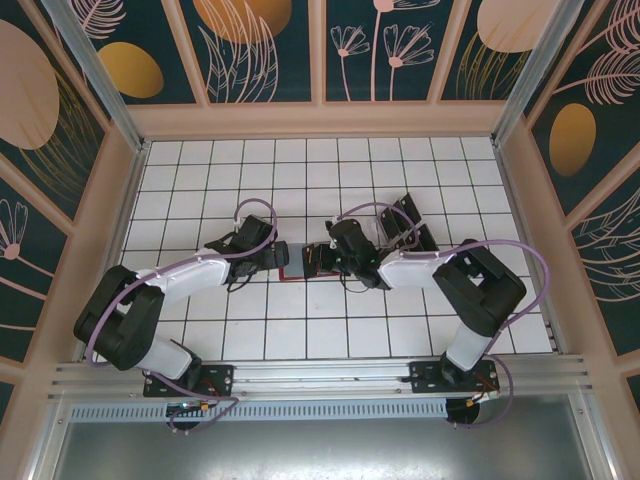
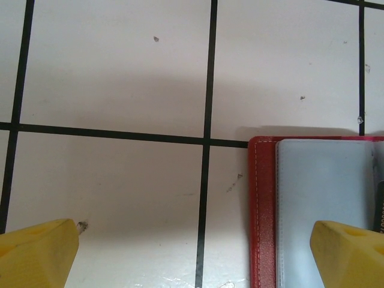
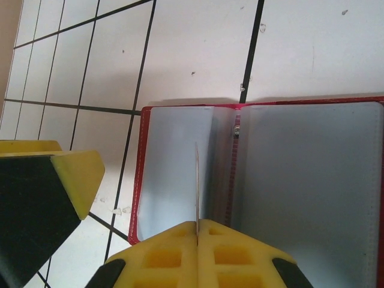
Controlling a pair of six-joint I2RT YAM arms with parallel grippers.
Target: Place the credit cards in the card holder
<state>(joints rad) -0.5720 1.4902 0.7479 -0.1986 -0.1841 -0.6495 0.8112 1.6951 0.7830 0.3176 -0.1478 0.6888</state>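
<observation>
right pincer (image 3: 197, 233) clamps edge-on card (image 3: 196, 180), probably; wrist view: card holder (image 3: 300, 180) open

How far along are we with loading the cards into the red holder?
Done: the card holder lies open on the table, its clear sleeves looking empty. In hand: the right gripper is shut on one credit card, edge-on over one page; the left gripper hangs open at the holder's edge. Left: slotting this card, then the dark cards behind the right arm.
</observation>
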